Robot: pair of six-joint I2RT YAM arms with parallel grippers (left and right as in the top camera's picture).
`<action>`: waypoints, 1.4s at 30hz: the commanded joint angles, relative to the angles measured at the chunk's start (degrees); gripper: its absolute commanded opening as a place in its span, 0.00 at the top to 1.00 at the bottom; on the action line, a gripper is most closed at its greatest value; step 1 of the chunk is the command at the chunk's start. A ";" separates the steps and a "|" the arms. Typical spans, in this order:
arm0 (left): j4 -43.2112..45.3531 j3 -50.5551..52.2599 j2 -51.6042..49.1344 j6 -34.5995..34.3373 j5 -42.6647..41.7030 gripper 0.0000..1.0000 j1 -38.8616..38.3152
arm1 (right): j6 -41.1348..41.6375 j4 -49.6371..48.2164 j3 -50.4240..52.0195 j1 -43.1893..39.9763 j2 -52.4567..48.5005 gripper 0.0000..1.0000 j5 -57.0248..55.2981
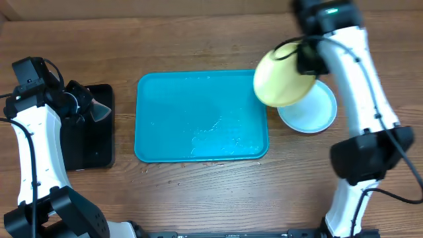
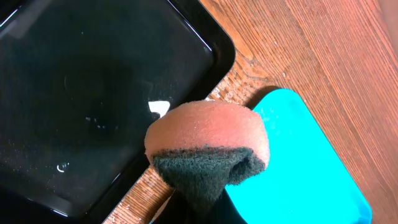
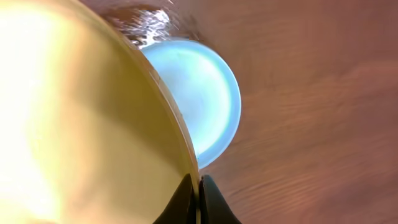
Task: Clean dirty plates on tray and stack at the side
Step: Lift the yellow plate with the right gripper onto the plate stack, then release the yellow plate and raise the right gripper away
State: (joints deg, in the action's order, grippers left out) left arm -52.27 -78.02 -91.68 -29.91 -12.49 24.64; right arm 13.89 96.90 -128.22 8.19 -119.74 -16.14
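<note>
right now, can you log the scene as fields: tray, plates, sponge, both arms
teal tray: no plates on it, wet streaks
yellow-green plate: tilted, off the table, rim clamped in right jaws
pale blue plate: flat on the table, right of the teal tray
sponge: held in left jaws, by the black tray

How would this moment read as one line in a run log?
right gripper: grips yellow-green plate, tilted, over pale plate | left gripper: holds sponge | tray: no plates
</note>
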 commanded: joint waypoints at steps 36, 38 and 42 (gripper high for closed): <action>1.36 0.31 -9.35 -1.42 8.41 0.96 4.07 | -6.86 -15.12 22.14 -5.55 1.07 0.47 34.62; 1.60 0.31 -11.45 -1.42 8.48 0.96 4.83 | -6.67 -16.28 22.14 -3.06 1.07 0.46 34.23; 2.49 0.31 -15.13 -1.42 8.41 0.83 6.93 | -6.21 -17.90 22.14 1.57 1.07 0.44 32.20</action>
State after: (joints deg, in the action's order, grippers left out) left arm -50.19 -77.95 -104.86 -30.09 -4.95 30.24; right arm 7.92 79.53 -106.15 7.79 -119.74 16.62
